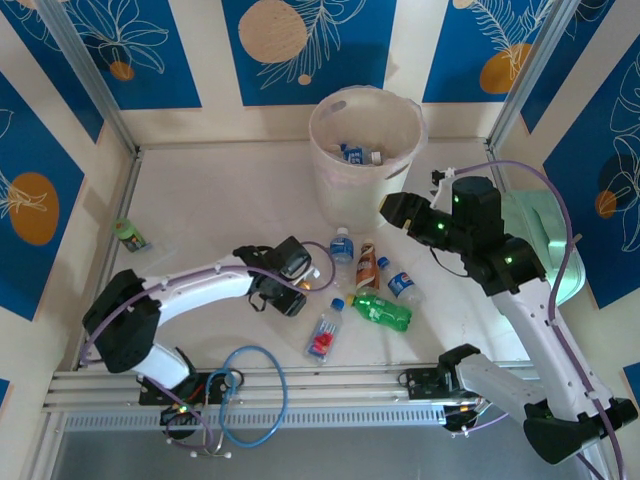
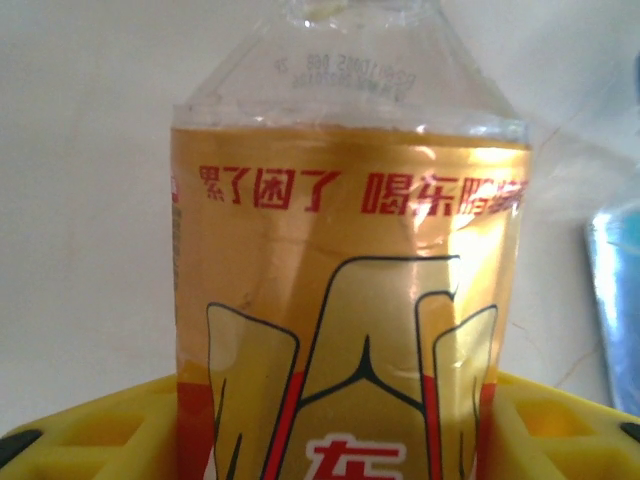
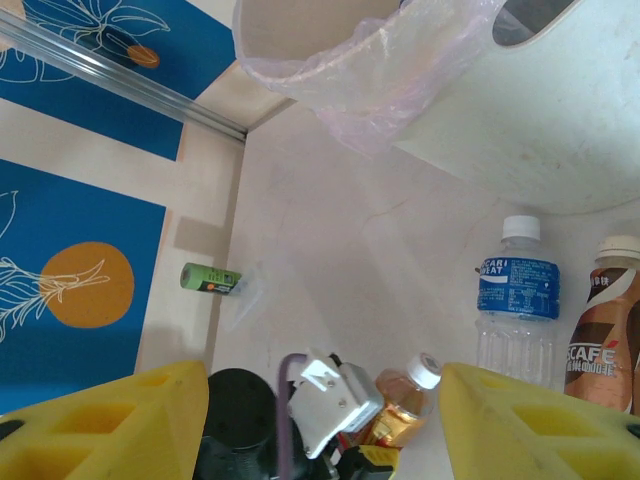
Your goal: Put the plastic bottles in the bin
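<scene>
plastic bottles, a few of them, lie inside the bin, whose liner hangs over the rim; the rest are on the table. the left gripper is clenched on a gold-label bottle, with its yellow fingers pressing both sides of the label and the white cap pointing away from the wrist. just ahead of that grip stands an upright blue-label bottle, with a brown coffee bottle beside it and a second blue-label bottle past that; these stand between the left gripper and the right arm. nearer the arm bases lie a green bottle and a red-label bottle. a small green bottle lies by the wall, well apart from the left gripper, on the side away from its fingers. the right gripper is partly open with nothing in it, hanging just beside the bin wall, with a mint-green box behind its arm
</scene>
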Robot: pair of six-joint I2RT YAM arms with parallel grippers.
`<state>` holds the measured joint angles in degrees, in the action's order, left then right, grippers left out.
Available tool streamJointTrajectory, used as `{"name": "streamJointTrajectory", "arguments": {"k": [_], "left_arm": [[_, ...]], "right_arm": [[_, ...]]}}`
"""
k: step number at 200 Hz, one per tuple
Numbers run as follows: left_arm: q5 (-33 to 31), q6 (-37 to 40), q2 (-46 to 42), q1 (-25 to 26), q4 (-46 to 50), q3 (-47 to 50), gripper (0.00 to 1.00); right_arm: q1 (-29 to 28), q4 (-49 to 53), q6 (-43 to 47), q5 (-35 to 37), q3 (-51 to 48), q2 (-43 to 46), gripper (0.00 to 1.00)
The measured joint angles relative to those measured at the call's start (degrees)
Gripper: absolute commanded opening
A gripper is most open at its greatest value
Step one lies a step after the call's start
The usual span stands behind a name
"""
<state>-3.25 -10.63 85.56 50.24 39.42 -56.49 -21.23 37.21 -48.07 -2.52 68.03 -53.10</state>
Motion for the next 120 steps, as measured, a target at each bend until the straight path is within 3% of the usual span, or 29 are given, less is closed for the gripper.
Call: {"name": "streamJointTrajectory", "arguments": {"k": [30, 63, 120], "left_arm": [[-2.3, 0.2, -4.3, 0.0, 3.7, -7.8, 0.58], [-8.7, 0.8, -5.7, -0.3, 6.7, -24.7, 0.59], [-12.3, 2.1, 5.6, -1.5, 7.1, -57.4, 0.59]], "right_arm": [[1.7, 0.7, 0.0, 0.2, 0.2, 1.0, 0.63], [3.5, 2.2, 0.1, 0.6, 1.2, 2.4, 0.63], [3.5, 3.0, -0.4, 0.6, 0.9, 5.1, 0.62]]}}
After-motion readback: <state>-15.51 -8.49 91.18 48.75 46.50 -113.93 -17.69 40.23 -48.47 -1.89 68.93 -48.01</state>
